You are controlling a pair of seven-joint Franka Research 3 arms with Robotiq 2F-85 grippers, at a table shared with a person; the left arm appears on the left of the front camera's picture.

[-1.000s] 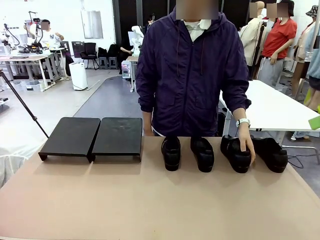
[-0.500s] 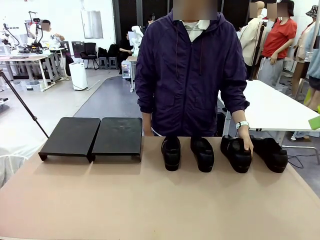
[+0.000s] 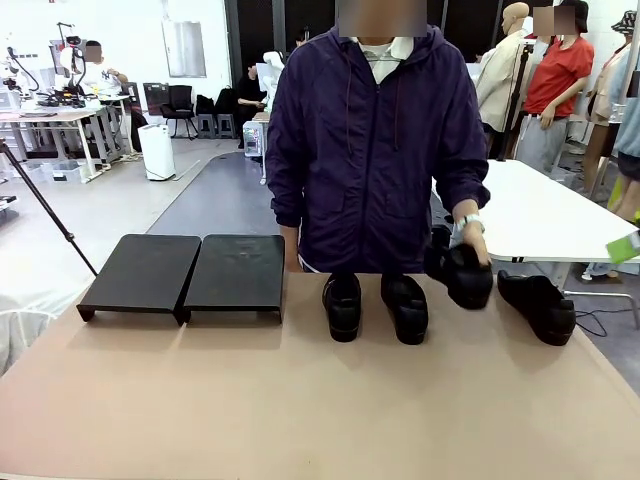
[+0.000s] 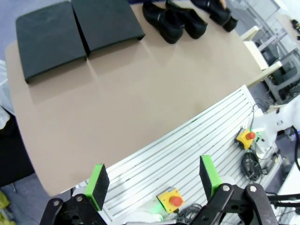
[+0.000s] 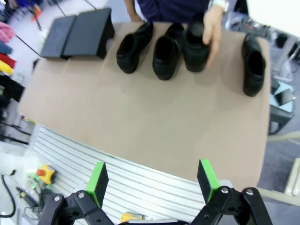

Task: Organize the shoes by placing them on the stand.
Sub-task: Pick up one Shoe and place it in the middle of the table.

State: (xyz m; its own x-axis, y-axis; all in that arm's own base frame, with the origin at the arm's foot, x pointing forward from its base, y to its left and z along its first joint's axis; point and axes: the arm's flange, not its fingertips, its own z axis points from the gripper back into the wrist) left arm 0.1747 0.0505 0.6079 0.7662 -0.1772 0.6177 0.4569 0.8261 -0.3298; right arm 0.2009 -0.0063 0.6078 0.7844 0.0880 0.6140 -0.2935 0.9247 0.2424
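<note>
Stand (image 3: 185, 272): two platforms side by side, 10 o'clock on counter (image 3: 300, 400). Shoes (image 3: 404, 307): three on counter, 12 to 2 o'clock. Fourth shoe (image 3: 463, 276): held above counter in person's hand (image 3: 470, 238). Left hand (image 4: 152, 180), right hand (image 5: 152, 180): both released, grasping nothing.

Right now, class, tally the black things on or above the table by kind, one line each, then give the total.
Black shoes standing on the table: 3
Black shoe held in the person's hand: 1
Black stand platforms: 2
Total: 6
</note>
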